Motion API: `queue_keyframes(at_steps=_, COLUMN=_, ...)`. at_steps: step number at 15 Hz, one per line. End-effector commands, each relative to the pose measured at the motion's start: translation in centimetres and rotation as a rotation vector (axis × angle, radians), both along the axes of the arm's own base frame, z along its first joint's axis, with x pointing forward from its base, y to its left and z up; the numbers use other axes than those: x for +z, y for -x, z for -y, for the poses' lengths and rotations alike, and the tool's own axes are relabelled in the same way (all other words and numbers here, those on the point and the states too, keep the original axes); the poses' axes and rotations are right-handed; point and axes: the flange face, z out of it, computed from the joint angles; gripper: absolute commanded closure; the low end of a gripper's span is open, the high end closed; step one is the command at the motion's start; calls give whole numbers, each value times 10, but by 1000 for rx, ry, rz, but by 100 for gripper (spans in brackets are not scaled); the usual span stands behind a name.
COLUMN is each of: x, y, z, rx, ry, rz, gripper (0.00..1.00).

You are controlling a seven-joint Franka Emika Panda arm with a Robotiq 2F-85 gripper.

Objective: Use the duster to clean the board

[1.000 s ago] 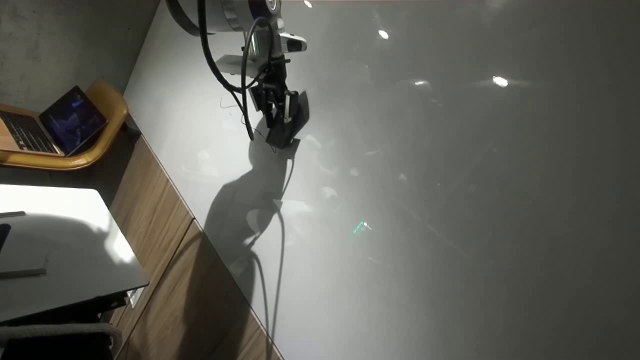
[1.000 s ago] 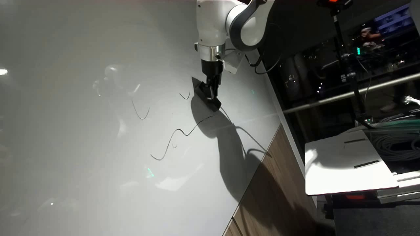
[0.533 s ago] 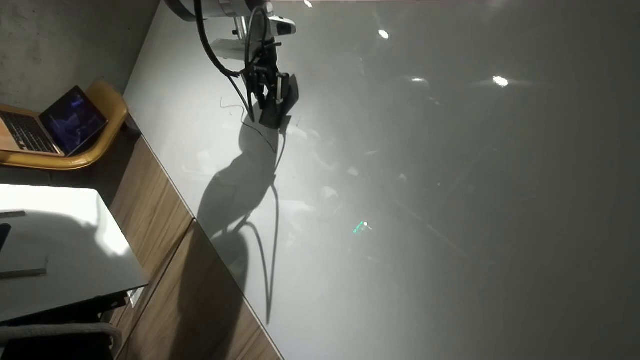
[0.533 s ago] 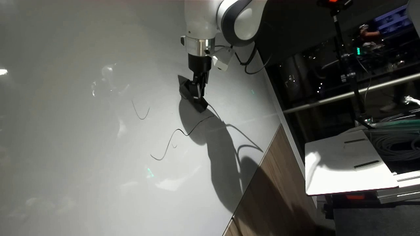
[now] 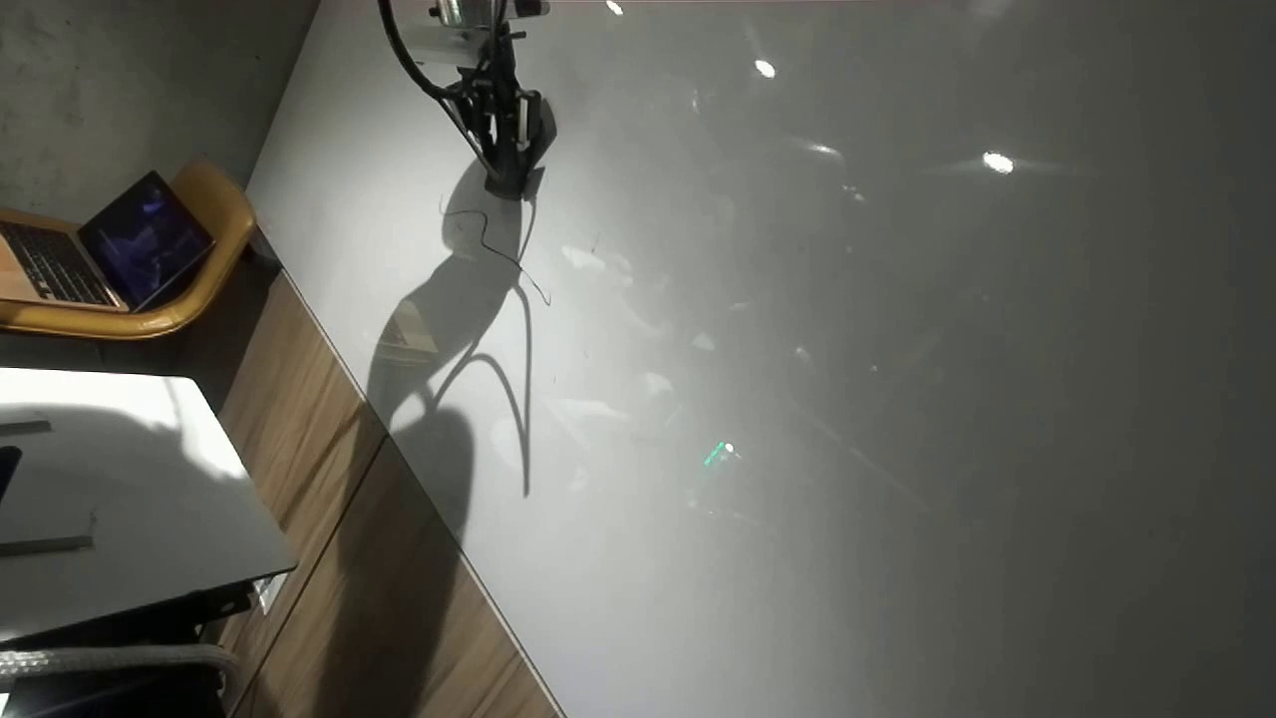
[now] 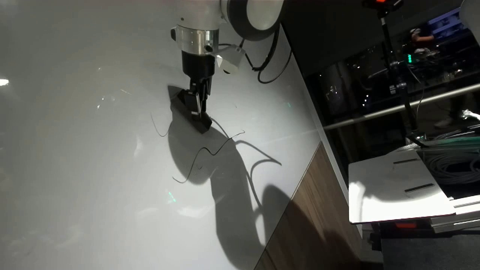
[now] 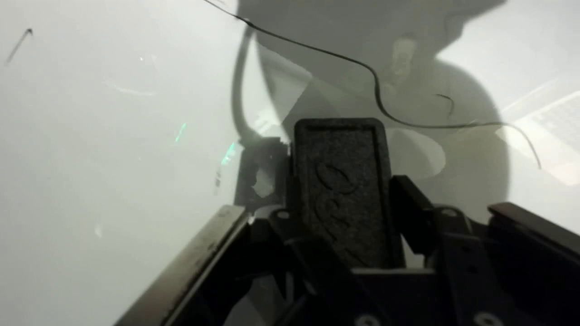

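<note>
The white-grey board is crossed by black squiggles and flecked with green; speckled charcoal is shown by the duster, streaked brown by the panelling

Glossy white-grey board fills most of both exterior views, bright reflections on it. Also on it, in exterior view: dark wavy line near center of frame; smaller hooked line up and left of that; dark duster above center (touching or just off, cannot tell). White desk at lower right of same frame, two thin dark strips on top.
</note>
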Motion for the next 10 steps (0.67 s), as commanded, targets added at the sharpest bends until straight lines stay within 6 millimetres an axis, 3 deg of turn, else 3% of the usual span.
queue_keyframes(at_steps=1, x=1, y=-14, z=-26, rx=30, ry=17, rz=-1, gripper=72)
queue_keyframes(at_steps=5, x=-8, y=-15, z=-60, rx=63, ry=30, rz=-18, gripper=72)
queue_keyframes(at_steps=10, x=-13, y=-14, z=-126, rx=135, ry=76, rz=-17, gripper=72)
